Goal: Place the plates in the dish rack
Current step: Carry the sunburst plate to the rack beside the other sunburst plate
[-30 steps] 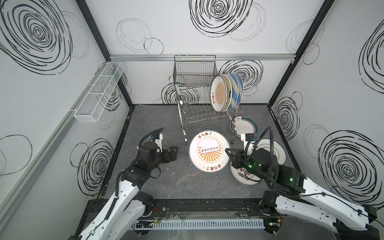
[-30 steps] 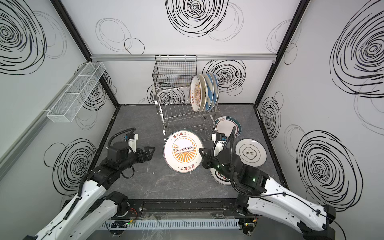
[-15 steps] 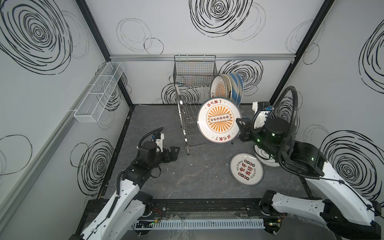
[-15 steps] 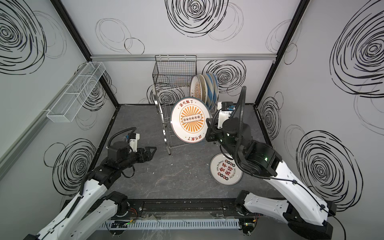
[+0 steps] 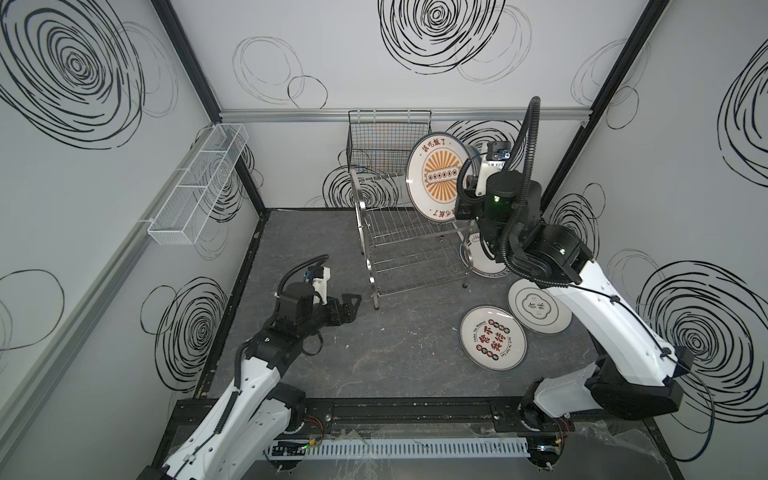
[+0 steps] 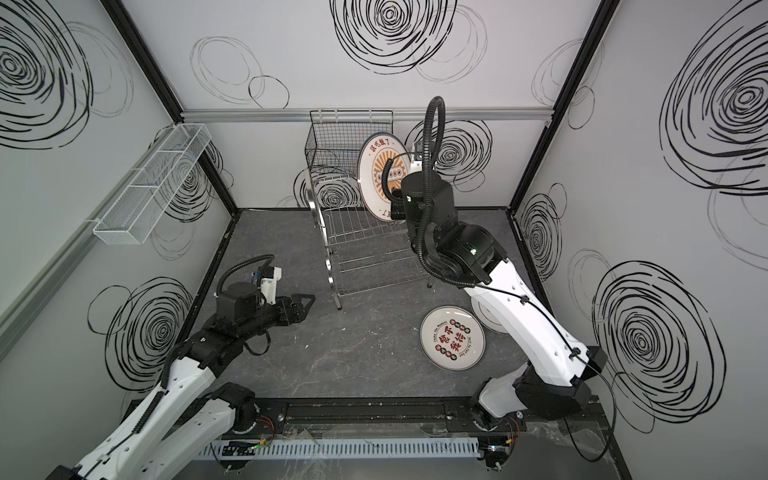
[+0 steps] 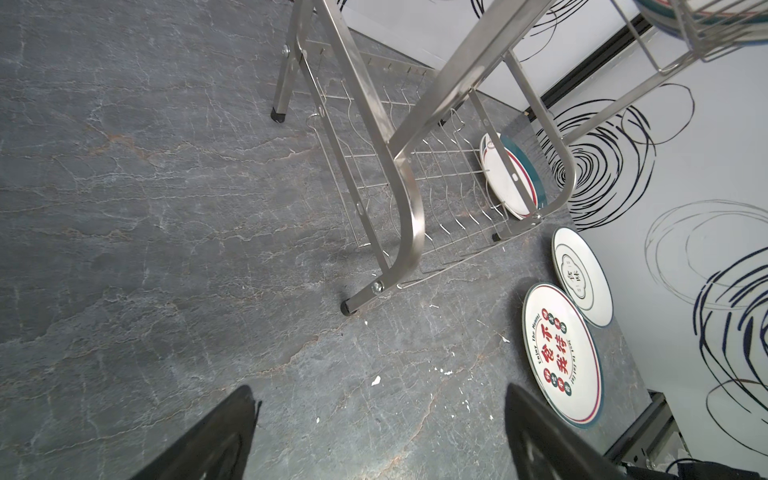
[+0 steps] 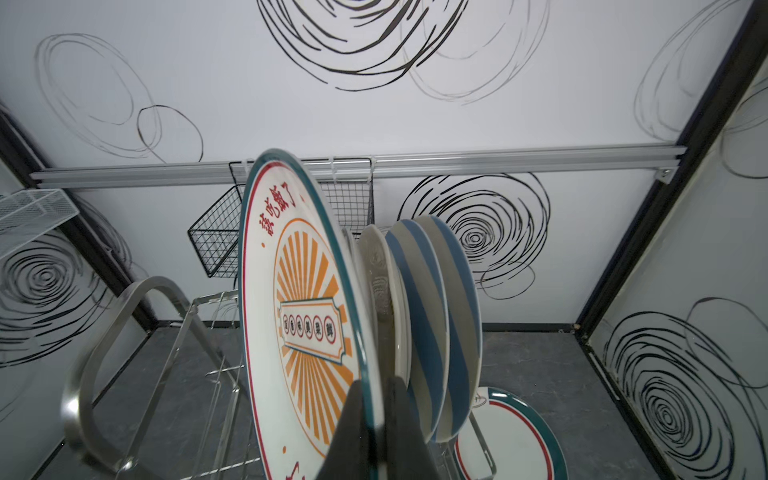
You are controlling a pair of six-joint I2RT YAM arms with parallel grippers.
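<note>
1. At the top tier of the dish rack [image 5: 409, 232], we log our right tool [image 8: 376, 415] pinching the upright orange sunburst plate [image 8: 307, 311], near the striped plates [image 8: 440, 324].
2. Left tool [image 7: 380, 415]: spread, above the counter [image 7: 166, 249], near the rack's leg.

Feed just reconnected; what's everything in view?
shiny steel wire dish rack: 1, on table
orange sunburst round plate: 1, on edge over rack's upper tier
blue-white striped plates: 2, standing in that tier
whitish plate: 1, beside them
teal-rimmed plate: 1, tilted by rack's right end
red-black character plate: 1, flat, front right
whitish emblem plate: 1, flat beside it
black mesh basket: 1, back wall
white mesh tray: 1, left wall
left gripper: black, open, empty
right gripper: black, shut on sunburst plate
</note>
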